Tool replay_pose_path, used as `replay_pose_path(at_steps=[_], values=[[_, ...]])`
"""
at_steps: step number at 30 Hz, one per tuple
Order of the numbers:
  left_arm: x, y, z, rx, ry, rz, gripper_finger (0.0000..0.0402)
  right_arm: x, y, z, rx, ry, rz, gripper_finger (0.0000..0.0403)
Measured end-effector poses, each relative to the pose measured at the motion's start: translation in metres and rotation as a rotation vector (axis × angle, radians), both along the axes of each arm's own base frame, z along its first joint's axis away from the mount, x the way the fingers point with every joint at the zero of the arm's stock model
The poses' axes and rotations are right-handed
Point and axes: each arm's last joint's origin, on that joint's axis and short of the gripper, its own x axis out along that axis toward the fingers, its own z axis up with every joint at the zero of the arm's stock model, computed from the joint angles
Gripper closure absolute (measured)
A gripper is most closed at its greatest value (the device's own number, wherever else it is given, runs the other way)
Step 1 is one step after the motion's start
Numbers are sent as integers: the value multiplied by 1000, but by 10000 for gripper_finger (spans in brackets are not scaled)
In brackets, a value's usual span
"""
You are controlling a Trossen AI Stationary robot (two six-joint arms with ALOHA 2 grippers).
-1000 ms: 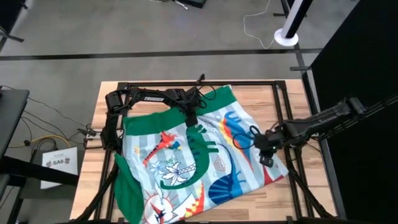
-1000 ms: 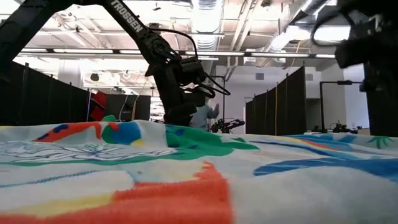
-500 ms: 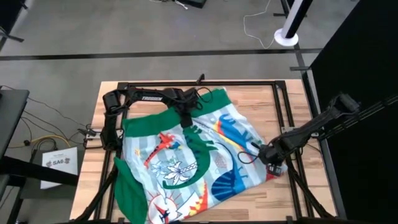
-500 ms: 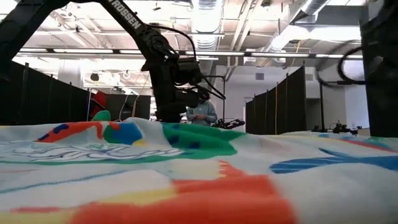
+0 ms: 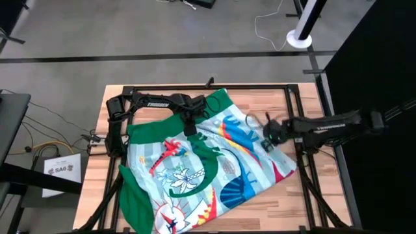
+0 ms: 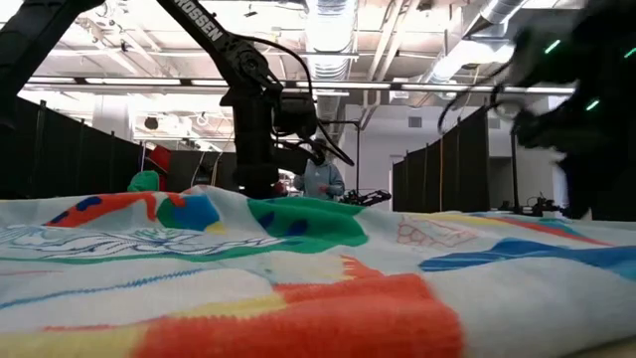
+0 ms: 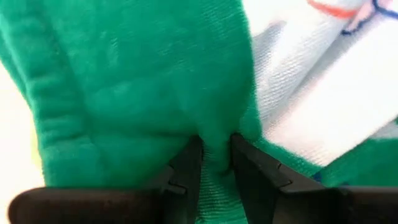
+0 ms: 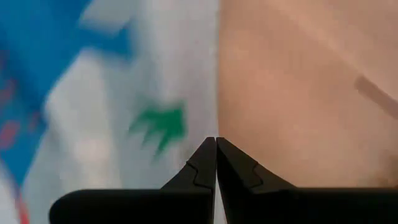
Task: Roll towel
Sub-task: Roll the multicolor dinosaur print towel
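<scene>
Wooden slats of the table (image 5: 273,205) show bare along the towel's near and right sides. At the far edge, the left gripper (image 5: 189,123) pinches a fold of the green border, its fingers (image 7: 186,163) nipped on the cloth. From there the towel (image 5: 201,169) spreads toward the near edge, rumpled, unrolled, one green corner drooping over the table's front. The right gripper (image 5: 268,135), pressed together and empty, hovers over the right-hand edge.

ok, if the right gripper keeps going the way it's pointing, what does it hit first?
Probably the towel edge, right where it meets the bare wooden table. The right gripper is shut and empty, aimed at that boundary; the wrist view can't show the gap, so cloth or wood could come first.
</scene>
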Motion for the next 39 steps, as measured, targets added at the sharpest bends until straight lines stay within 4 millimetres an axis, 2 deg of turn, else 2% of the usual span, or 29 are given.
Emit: replay_pose_path(at_steps=[7, 11, 15, 18, 22, 28, 32, 36, 39], values=[[4, -2, 0, 9, -32, -58, 325, -2, -56, -18, -30, -99, -167, 403], [7, -1, 1, 19, -64, -62, 325, 9, -74, -23, -50, -207, -130, 403], [12, 1, 2, 44, -113, -70, 325, 19, -86, -31, 19, -256, -125, 403], [12, 6, 4, 68, -113, -61, 325, 30, -83, -24, 81, -294, -66, 403], [7, 14, 5, 56, -91, -8, 325, 47, -75, 4, 97, -359, -14, 403], [0, 22, 8, 43, -35, 64, 325, 63, -55, 33, 136, -382, 31, 403], [0, 24, 9, 44, -37, 72, 325, 72, -45, 29, 157, -379, 49, 403], [0, 25, 10, 47, -41, 74, 325, 77, -40, 18, 179, -321, 64, 403], [0, 24, 10, 45, -36, 75, 325, 70, -41, 17, 143, -248, 50, 403]])
